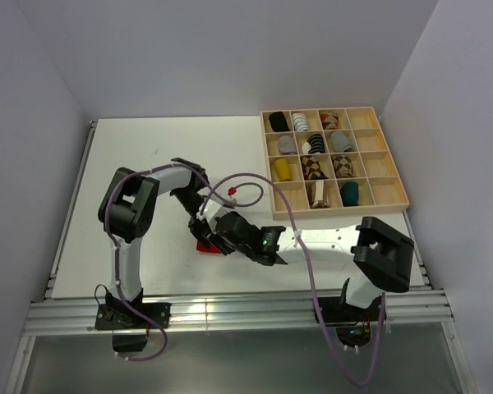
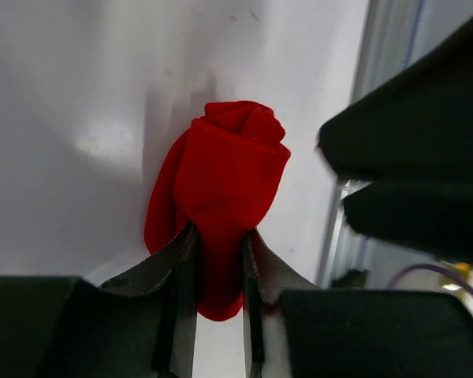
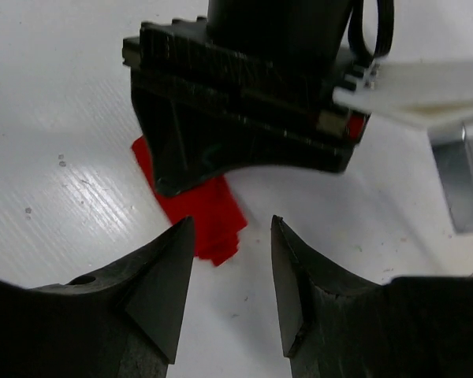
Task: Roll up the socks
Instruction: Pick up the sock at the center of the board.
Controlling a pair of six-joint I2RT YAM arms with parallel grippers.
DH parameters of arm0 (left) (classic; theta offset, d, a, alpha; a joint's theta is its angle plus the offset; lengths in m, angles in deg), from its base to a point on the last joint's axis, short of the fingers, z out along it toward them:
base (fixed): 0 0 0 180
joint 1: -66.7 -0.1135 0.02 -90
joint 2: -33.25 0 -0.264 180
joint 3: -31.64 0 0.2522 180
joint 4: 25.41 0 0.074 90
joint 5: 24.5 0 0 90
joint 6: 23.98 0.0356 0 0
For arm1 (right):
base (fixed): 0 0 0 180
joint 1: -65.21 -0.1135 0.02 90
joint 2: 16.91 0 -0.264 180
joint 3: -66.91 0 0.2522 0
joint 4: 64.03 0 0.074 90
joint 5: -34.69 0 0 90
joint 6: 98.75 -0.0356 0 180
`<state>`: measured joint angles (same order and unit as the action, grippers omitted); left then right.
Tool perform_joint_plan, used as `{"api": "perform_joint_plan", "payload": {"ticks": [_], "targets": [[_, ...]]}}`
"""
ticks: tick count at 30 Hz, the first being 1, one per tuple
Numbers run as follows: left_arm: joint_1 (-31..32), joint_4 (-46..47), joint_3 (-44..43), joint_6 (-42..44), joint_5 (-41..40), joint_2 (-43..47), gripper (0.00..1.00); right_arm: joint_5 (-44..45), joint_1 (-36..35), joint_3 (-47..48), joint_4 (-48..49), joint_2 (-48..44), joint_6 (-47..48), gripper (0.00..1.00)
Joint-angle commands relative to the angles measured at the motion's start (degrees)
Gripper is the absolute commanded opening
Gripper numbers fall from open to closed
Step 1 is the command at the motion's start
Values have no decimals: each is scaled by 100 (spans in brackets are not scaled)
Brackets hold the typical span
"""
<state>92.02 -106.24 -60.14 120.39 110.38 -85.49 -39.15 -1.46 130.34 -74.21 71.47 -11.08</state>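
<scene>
Currently: left hand point(image 2: 218, 244), closed on the plain red fabric sock point(image 2: 229, 165), its fingers pinching the sock's lower end (the rolled, bunched end stands clear beyond them). Right hand point(image 3: 232, 236), jaws parted, holding nothing. The sock lies on the white tabletop point(image 3: 63, 157), just ahead of the right hand's fingers and partly hidden by the left hand.

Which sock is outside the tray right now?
The plain red sock, on the table, pinched in the left gripper. The other socks all sit in the wooden tray compartments.
</scene>
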Motion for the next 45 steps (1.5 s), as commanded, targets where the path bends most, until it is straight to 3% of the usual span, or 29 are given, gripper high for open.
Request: {"api": "perform_joint_plan", "payload": {"ticks": [1,12,20,37,45], "targets": [[52,79,331,153,-1219,-607,0,-24,-21,542,-164,258,637,51],[25,299,305,-40,-1271,-695,0,-588,-266,939,-893,628,681,53],[8,466,375,-181,-1333,-729,0,-755,-610,869,-762,654,514,54],[17,379,200,-243,-1324,-879,0,98,-830,1343,-726,1726,989,59],[17,159,85,-172,-1289,-1002,15,203,-838,1440,-770,2078,1103,59]]}}
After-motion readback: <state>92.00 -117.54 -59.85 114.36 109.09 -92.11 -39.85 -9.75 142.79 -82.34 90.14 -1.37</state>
